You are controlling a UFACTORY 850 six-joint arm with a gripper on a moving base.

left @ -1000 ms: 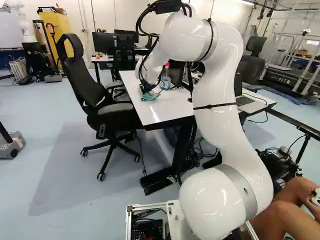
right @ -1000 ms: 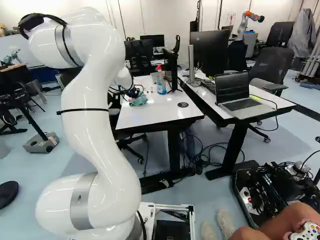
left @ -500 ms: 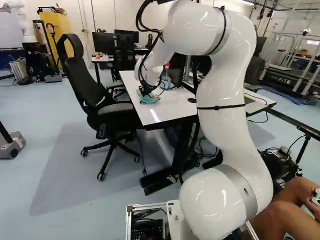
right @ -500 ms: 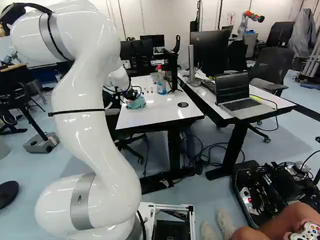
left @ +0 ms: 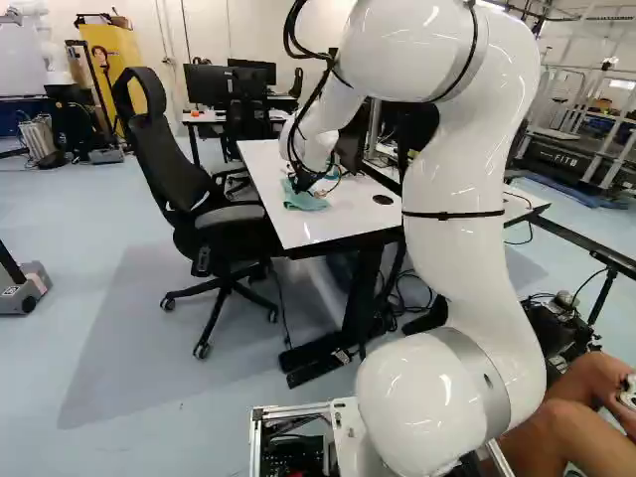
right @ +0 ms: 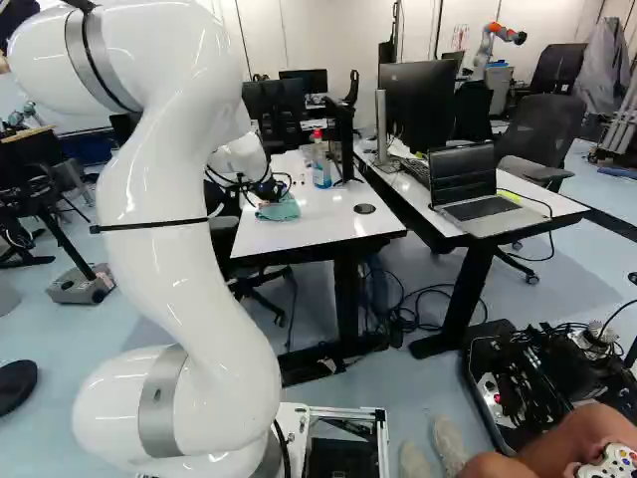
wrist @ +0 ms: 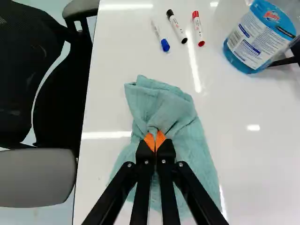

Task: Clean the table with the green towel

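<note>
The green towel (wrist: 164, 108) should handle as light, soft, limp cloth; it is not fragile, though loose layers could slip or drag out. Take hold at the gathered fold near its middle, through several layers. The fingers (wrist: 144, 153) pinch the towel there. It lies on the bench (wrist: 251, 168), left of and nearer than the blue bottle (wrist: 255, 40), without touching it. Appearance: pale blue-green, finely textured, bunched at the grip, with a wider skirt spread beneath.
</note>
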